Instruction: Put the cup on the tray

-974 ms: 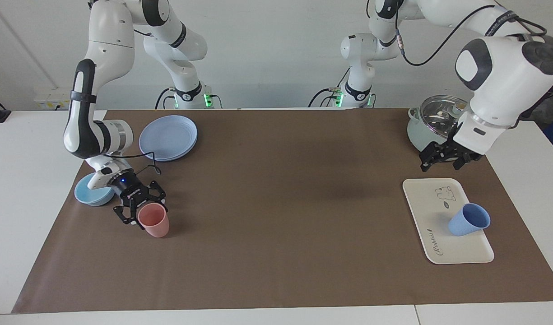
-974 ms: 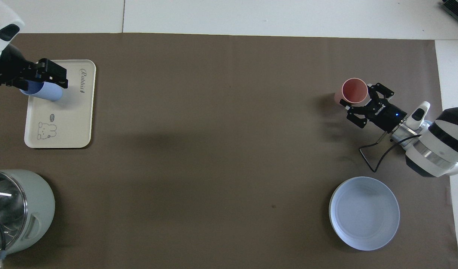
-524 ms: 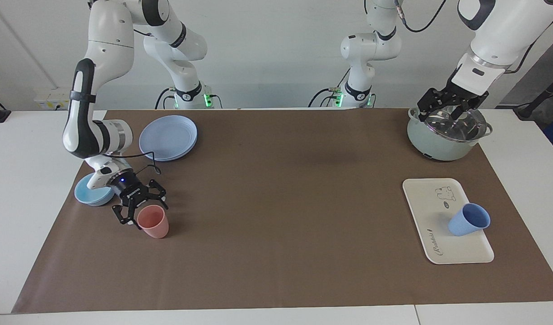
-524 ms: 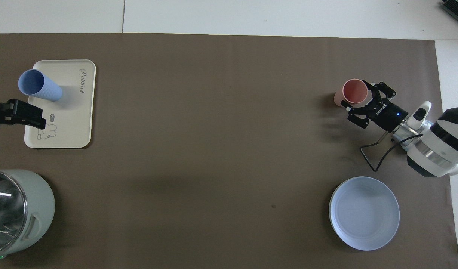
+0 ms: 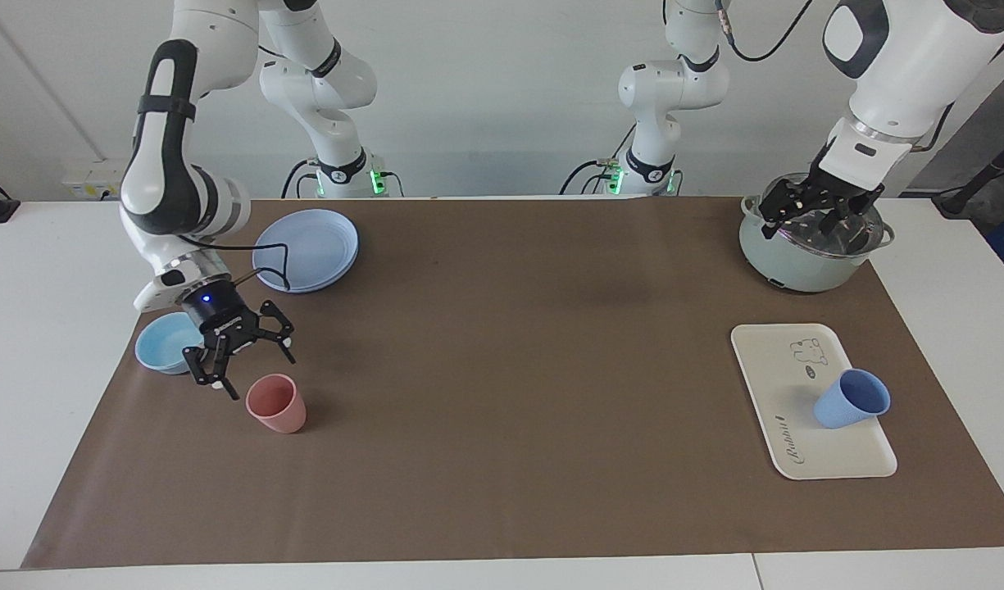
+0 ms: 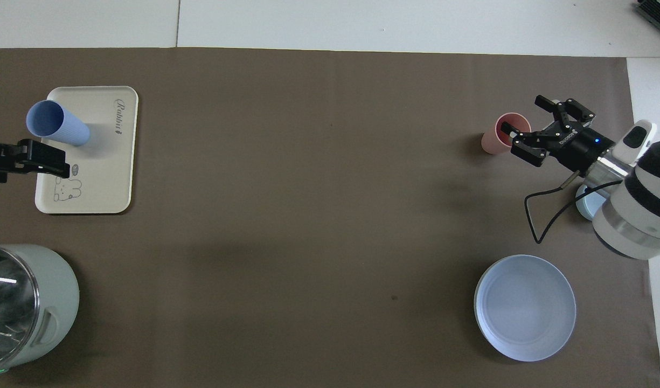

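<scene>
The periwinkle-blue cup stands on the cream-white tray, on the part of it farther from the robots, free of any gripper. It also shows in the overhead view on the tray. My left gripper is open and empty, raised over the tray; in the overhead view it overlaps the tray's edge. My right gripper is open and empty, raised just beside the salmon-pink cup; from overhead it partly covers that cup.
A pale green pot with a glass lid stands nearer to the robots than the tray. A light-blue bowl lies beside the pink cup. Stacked round blue plates lie nearer to the robots. A brown mat covers the table.
My left gripper rose a little and moved toward the pot. My right gripper drew back and lifted off the pink cup, which stays on the mat. The blue cup has not moved.
</scene>
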